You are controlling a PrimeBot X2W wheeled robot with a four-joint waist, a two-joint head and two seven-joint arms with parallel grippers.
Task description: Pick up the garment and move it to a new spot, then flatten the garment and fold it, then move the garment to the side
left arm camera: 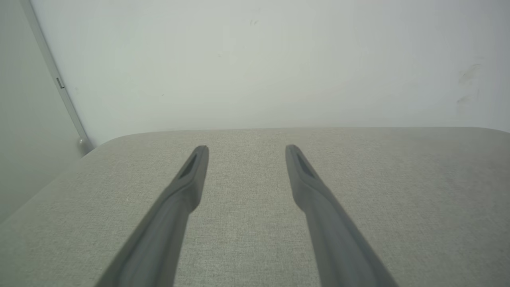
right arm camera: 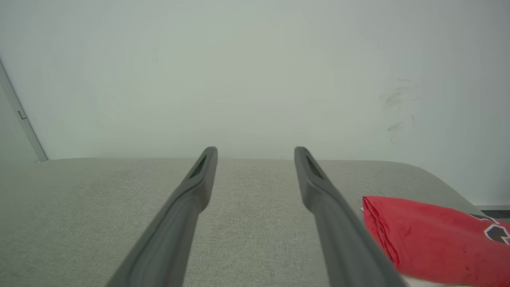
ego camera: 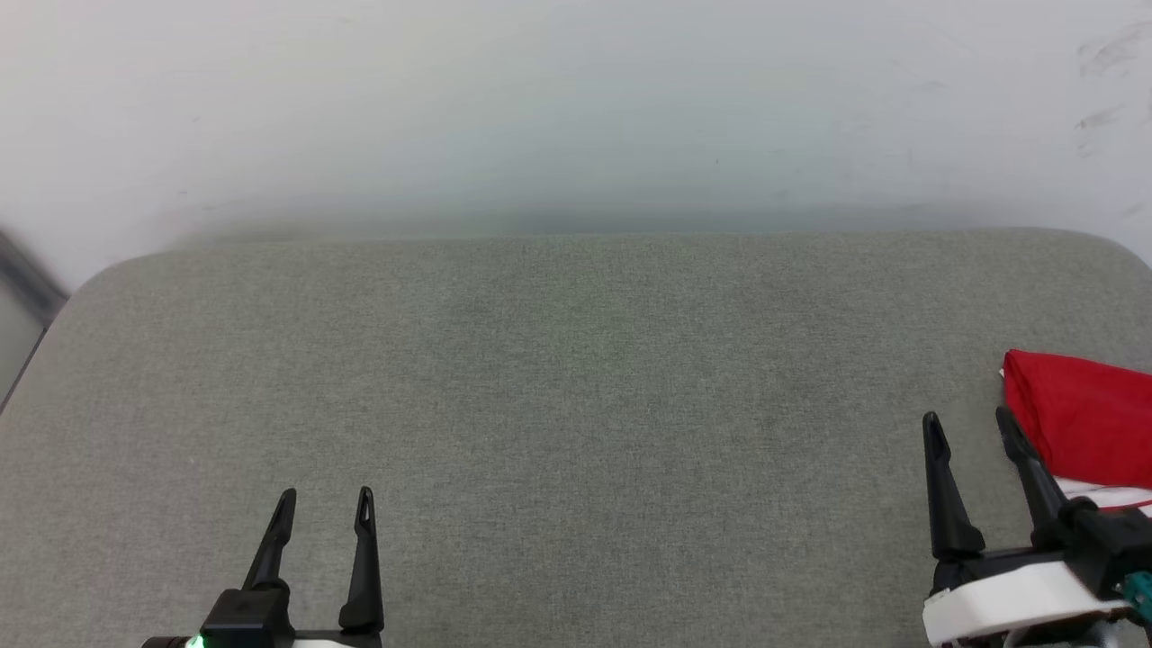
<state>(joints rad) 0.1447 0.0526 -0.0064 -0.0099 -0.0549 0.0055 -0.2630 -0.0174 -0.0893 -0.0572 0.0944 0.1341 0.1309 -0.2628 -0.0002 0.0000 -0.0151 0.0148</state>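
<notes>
Now: the garment (ego camera: 1080, 414) lies at the far right of the grey padded surface (ego camera: 576, 378), a compact red bundle with a white strip along its near side. It runs out of the head view's right edge, so its full extent can't be told. The right gripper (ego camera: 967, 417) sits just to its left, fingers spread wide and empty. Its outer finger runs alongside the bundle's folded left edge; contact unclear. That edge lies roughly parallel to the fingers. The left gripper (ego camera: 327, 492), equally spread and empty, is well apart. Judgement: the right arm is nearer, and any reach needs a shift rightward, not forward.
</notes>
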